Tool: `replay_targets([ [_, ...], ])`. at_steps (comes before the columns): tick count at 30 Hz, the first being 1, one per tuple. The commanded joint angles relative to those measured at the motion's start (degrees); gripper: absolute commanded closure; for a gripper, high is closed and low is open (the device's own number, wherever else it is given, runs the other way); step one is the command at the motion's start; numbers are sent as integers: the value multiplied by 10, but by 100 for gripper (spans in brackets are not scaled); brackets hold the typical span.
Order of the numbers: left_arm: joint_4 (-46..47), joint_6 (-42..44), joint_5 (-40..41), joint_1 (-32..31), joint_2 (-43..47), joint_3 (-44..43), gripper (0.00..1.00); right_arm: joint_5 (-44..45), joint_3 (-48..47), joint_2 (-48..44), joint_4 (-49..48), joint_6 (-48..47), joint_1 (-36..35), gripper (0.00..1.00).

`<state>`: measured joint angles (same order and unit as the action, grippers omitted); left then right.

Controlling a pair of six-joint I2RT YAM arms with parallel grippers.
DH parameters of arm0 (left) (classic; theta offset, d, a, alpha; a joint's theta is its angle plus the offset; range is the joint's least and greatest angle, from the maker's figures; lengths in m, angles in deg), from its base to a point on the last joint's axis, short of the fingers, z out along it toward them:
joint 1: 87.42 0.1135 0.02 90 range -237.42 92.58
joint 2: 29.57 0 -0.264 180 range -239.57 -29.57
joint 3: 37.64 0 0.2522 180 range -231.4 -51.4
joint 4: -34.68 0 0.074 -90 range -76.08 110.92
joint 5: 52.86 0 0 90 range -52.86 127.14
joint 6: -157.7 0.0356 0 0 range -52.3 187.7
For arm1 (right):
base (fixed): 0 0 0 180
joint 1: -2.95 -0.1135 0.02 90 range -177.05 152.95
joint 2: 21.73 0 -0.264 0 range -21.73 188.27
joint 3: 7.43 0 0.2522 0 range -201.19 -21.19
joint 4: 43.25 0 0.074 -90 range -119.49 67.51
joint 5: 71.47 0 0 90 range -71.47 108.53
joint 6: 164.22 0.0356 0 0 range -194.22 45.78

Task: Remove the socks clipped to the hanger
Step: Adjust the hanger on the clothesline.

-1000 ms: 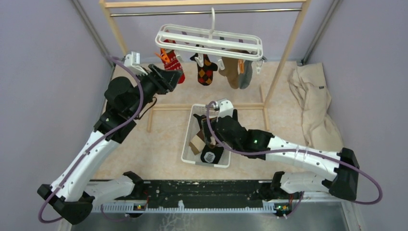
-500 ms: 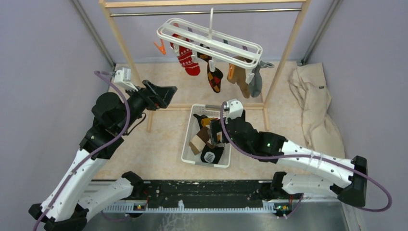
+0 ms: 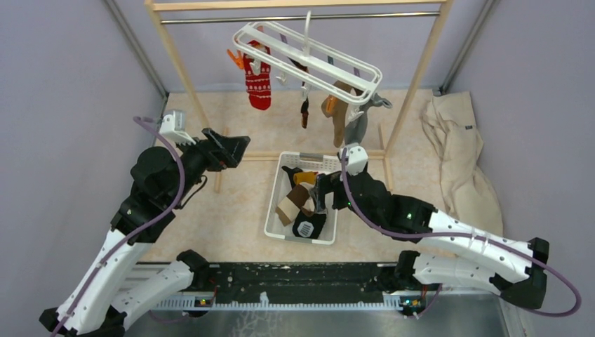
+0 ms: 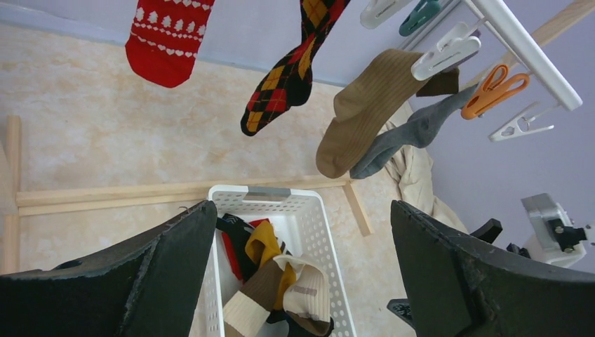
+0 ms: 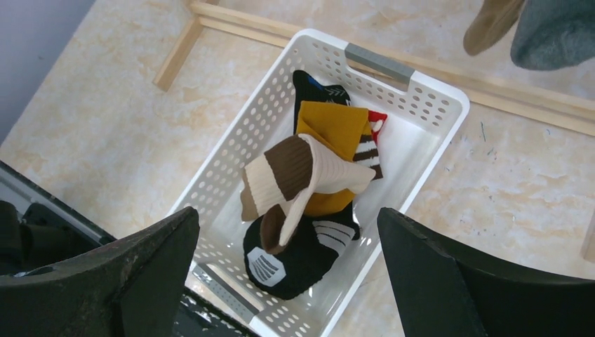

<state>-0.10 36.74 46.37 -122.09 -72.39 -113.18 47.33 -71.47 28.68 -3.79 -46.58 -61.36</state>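
Observation:
The white hanger (image 3: 309,60) hangs tilted from the rack's rod. Clipped to it are a red patterned sock (image 3: 257,84), a dark argyle sock (image 3: 304,112), a tan sock (image 3: 338,119) and a grey sock (image 3: 358,123). The left wrist view shows the same red (image 4: 168,38), argyle (image 4: 288,77), tan (image 4: 365,112) and grey (image 4: 414,133) socks. My left gripper (image 3: 235,149) is open and empty, below and left of the socks. My right gripper (image 3: 319,193) is open and empty above the white basket (image 3: 273,210). The basket holds several loose socks (image 5: 323,168).
The wooden rack (image 3: 414,91) frames the hanger, with its base bars (image 3: 245,156) on the floor behind the basket. A large beige cloth (image 3: 456,147) lies at the right. Purple walls close in both sides.
My left gripper has drawn back down and left, away from the red sock. The hanger has swung and tilted, and its socks sway. My right gripper has shifted right over the basket.

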Motion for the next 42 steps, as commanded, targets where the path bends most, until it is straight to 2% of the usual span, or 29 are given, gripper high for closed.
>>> replay_targets([
  [1,-10,13,14,-2,8,5,1,11,-55,-13,-12,-8,4,2],
  [6,-30,6,16,-2,-8,0,1,11,-82,-10,-14,-22,4,1],
  [10,-65,-12,-11,-2,-25,-3,1,33,-82,-17,-42,-45,4,2],
  [16,-63,-36,-21,-3,-2,31,1,36,-98,-2,-85,-81,4,2],
  [31,-77,-32,-25,-2,-11,13,1,34,-186,28,-100,-110,3,4],
  [39,-114,-43,-69,-2,-49,8,1,19,-212,90,-245,-179,4,4],
  [42,-117,-51,-110,-2,-64,22,1,21,-218,118,-310,-202,4,4],
])
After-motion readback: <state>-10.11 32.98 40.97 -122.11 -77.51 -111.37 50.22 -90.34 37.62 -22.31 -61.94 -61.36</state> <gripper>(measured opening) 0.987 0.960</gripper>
